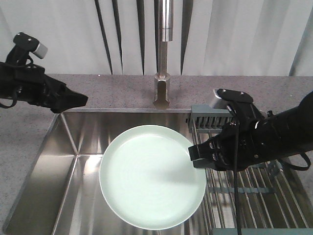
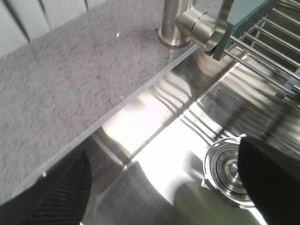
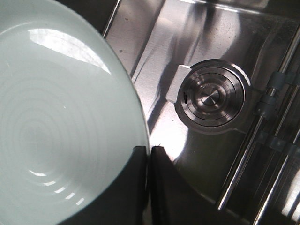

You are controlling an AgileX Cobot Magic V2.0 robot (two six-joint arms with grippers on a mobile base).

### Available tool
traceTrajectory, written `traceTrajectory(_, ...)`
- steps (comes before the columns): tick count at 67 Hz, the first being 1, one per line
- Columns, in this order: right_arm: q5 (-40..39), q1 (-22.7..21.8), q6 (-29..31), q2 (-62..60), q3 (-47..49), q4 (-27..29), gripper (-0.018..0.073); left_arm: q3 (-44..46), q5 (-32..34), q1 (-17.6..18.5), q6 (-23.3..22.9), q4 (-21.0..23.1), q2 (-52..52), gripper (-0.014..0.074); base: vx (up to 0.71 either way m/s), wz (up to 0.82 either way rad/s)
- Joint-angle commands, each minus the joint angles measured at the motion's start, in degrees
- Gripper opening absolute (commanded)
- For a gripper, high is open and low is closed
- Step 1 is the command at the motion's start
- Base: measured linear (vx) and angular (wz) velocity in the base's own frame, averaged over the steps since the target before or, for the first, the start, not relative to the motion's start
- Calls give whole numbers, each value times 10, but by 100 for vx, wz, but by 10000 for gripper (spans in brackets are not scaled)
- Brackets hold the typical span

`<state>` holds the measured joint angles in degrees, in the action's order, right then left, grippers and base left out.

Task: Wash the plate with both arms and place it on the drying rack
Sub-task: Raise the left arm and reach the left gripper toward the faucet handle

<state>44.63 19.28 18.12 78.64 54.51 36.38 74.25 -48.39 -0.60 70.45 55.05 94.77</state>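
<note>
Extending leftward from the jaws of the right arm [image 1: 274, 137], the plate [image 1: 146, 181] is clamped at its rim; the jaws of the left arm [image 1: 34, 90], parted and empty, are seen farther off.

Faucet [image 1: 166, 19] top beyond the frame edge, drying rack [image 1: 209, 117] partly behind the right arm [image 1: 283, 137].
</note>
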Motion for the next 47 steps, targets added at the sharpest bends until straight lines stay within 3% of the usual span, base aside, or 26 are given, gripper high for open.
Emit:
traceTrajectory(1, -13, -1, 4, -19, 18, 16, -1, 42, -7, 20, 25, 35, 2, 597, 0, 0)
traceTrajectory(22, -13, -1, 4, -19, 18, 16, -1, 138, -54, 84, 105, 35, 82, 594, 0, 0)
traceTrajectory(47, -12, -1, 4, -19, 18, 16, -1, 255, -84, 144, 111, 41, 179, 594, 0, 0)
